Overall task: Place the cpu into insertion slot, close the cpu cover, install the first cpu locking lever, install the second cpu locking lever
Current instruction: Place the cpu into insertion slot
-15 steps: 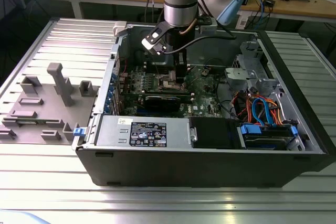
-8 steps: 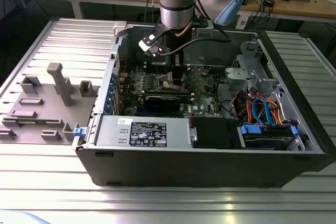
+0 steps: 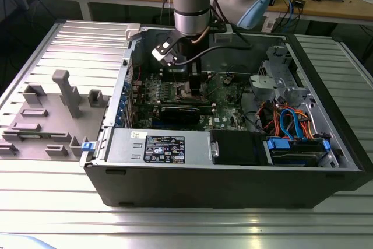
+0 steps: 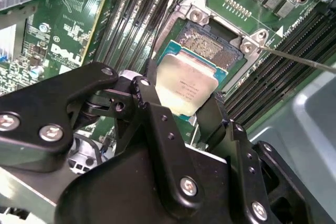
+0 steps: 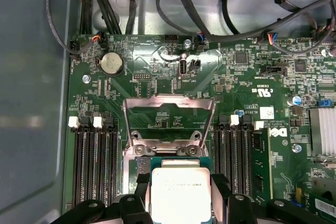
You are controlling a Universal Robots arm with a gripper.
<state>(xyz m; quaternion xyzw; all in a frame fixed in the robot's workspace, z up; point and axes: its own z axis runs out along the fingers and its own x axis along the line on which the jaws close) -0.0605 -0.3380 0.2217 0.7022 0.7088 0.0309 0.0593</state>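
Gripper: it pinches the cpu by two opposite edges.
Cpu place: held flat, metal top up, over the near edge of the insertion slot; it seems not seated.
Direction: the slot lies just ahead of the fingertips.
Axis: the cpu is square, with edges roughly parallel to the slot border.
Cpu cover: stands open.
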